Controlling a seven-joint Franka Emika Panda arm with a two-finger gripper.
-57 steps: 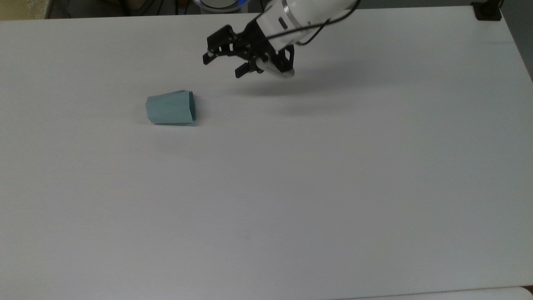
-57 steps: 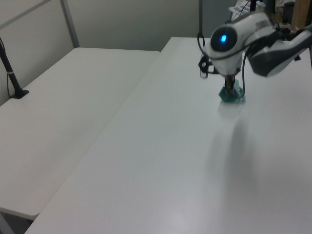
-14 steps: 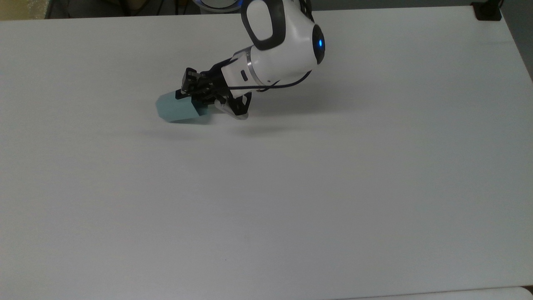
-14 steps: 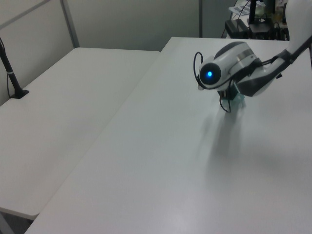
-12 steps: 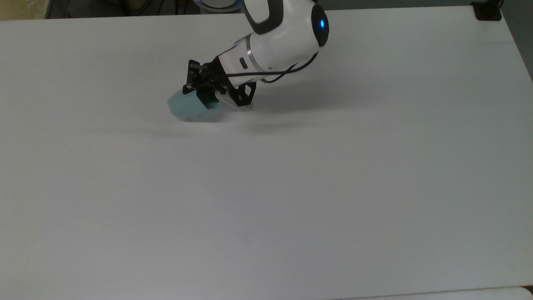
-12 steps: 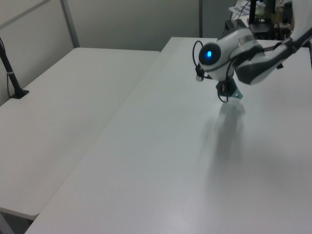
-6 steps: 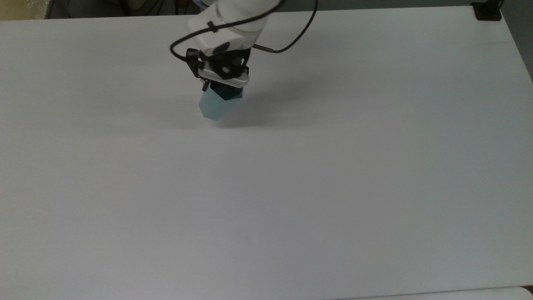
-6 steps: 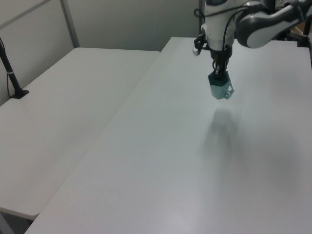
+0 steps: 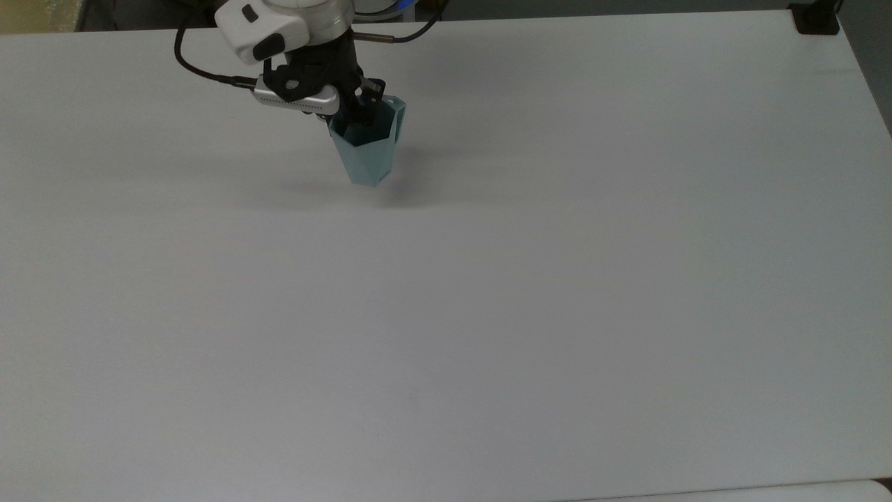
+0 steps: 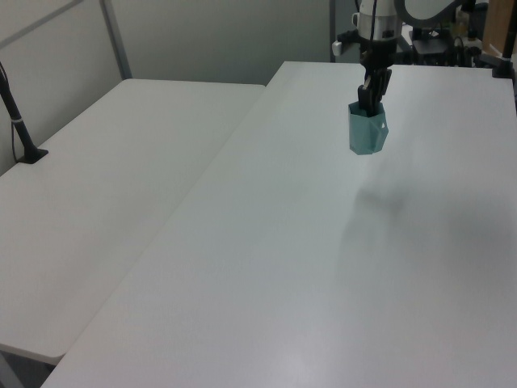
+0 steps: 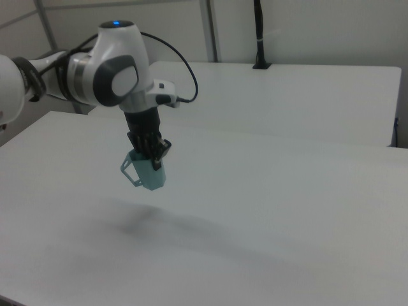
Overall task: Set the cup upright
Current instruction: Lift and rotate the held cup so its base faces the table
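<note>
The pale teal faceted cup (image 9: 367, 155) hangs in the air with its mouth up and its narrow base down, a little tilted. Its shadow lies apart from it on the white table (image 9: 488, 314). My gripper (image 9: 354, 113) points down from above and is shut on the cup's rim wall, one finger inside the mouth. In the left view the cup (image 10: 368, 132) hangs under the gripper (image 10: 370, 97) near the table's far end. In the right view the cup (image 11: 150, 176) shows its large open loop handle on the right view's left, below the gripper (image 11: 155, 157).
A black clamp (image 9: 815, 19) sits at the table's far right corner in the top view. A second white table (image 10: 105, 186) stands alongside, with a black post (image 10: 19, 121) on it. The same black post (image 11: 258, 38) rises behind in the right view.
The gripper closed on the lying cup, lifted it off the table and swung from sideways to pointing down, turning the cup from its side to mouth-up.
</note>
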